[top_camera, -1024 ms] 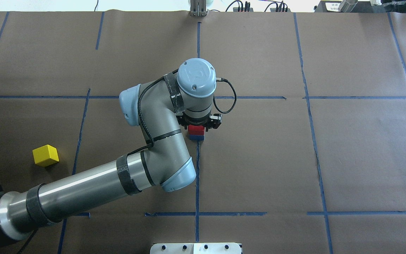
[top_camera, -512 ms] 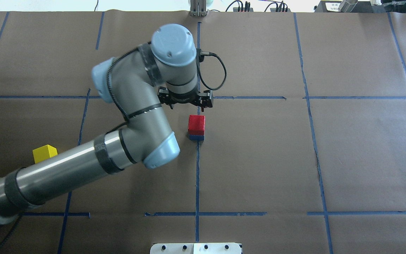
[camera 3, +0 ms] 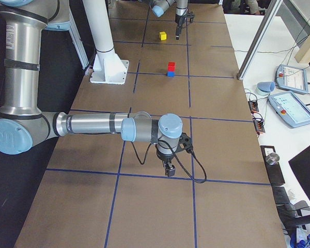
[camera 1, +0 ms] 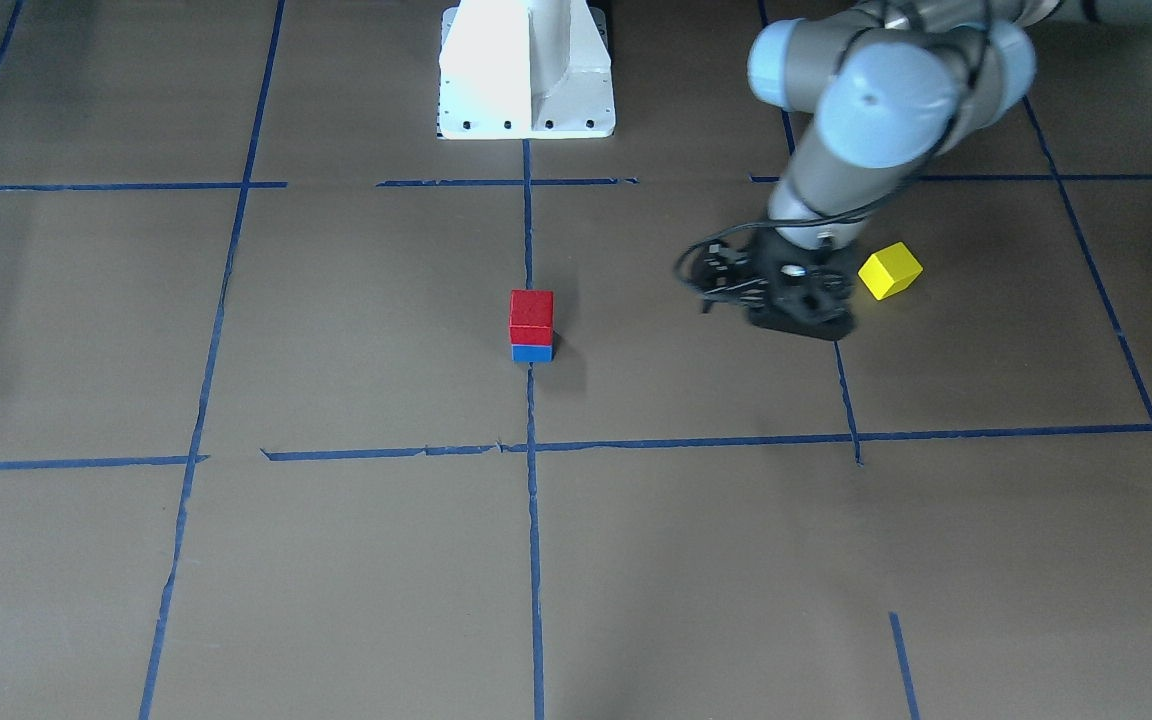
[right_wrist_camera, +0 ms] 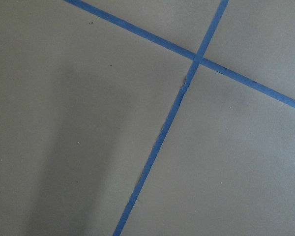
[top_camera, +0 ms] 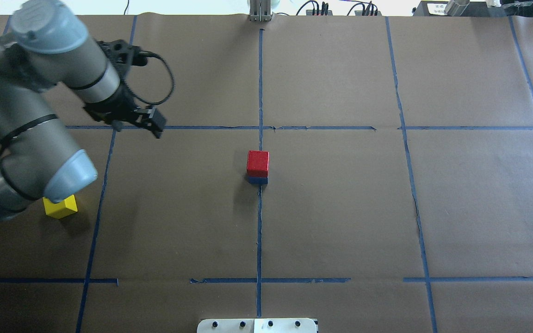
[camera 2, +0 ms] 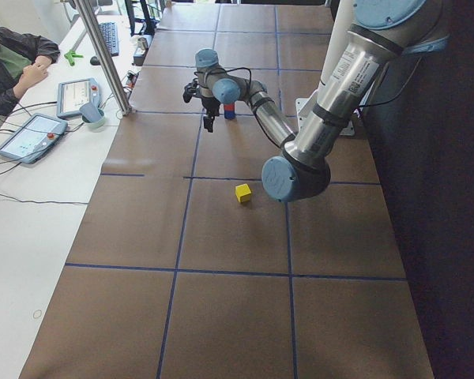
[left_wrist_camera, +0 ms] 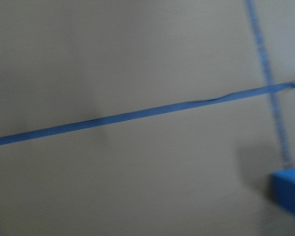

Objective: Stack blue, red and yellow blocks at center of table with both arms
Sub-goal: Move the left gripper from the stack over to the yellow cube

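Observation:
A red block [top_camera: 257, 162] sits on a blue block [top_camera: 257, 181] at the table's centre, also in the front view as red [camera 1: 531, 316] on blue [camera 1: 532, 352]. A yellow block [top_camera: 61, 206] lies alone at the left, partly under my left arm's elbow, and shows in the front view [camera 1: 889, 270]. My left gripper [top_camera: 137, 125] is open and empty, above the table well to the left of the stack and behind the yellow block. The left wrist view catches the blue block [left_wrist_camera: 289, 193] at its lower right. My right gripper [camera 3: 169, 169] shows only in the right side view; it is open and empty.
Brown paper with blue tape lines [top_camera: 259, 222] covers the table. The robot's white base [camera 1: 526, 70] stands at the near edge. The right arm [camera 3: 93, 124] reaches over the table's right end, far from the blocks. Operator tablets [camera 3: 294, 111] lie on a side bench.
My left gripper let go of the red block, leaving it on the blue one, then rose and swung far left and back. The stack and the yellow block stayed put.

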`<state>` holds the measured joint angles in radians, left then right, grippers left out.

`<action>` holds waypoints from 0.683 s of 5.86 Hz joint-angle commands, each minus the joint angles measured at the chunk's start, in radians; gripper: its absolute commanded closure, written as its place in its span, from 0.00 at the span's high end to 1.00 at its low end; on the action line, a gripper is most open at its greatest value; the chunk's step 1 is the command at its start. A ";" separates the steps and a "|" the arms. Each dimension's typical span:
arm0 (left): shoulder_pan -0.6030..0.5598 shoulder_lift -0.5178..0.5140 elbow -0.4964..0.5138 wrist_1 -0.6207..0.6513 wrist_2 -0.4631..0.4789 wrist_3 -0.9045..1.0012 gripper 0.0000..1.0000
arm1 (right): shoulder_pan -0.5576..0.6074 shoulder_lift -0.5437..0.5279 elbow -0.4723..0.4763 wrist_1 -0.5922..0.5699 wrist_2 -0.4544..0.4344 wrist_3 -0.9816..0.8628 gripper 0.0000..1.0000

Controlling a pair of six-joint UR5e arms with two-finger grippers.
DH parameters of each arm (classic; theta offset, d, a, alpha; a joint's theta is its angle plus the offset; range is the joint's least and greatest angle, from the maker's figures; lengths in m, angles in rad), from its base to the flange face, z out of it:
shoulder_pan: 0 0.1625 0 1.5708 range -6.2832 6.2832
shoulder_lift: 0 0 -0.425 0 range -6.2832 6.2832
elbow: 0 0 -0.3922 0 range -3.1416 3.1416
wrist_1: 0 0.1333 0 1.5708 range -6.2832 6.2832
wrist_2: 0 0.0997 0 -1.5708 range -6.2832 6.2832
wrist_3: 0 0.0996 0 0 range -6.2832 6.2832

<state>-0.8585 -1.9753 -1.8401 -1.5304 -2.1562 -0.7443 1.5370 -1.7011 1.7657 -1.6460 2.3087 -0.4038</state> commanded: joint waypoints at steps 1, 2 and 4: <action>-0.047 0.305 -0.153 -0.011 0.004 -0.091 1.00 | 0.000 -0.002 0.001 0.000 0.000 0.000 1.00; -0.036 0.355 -0.178 -0.083 0.065 -0.272 1.00 | 0.000 -0.002 0.001 0.000 0.000 0.000 1.00; 0.034 0.470 -0.165 -0.349 0.134 -0.531 1.00 | 0.000 0.000 -0.002 0.000 0.000 0.000 1.00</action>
<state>-0.8630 -1.5537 -2.0056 -1.7691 -2.0613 -1.1495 1.5370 -1.7017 1.7649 -1.6460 2.3086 -0.4034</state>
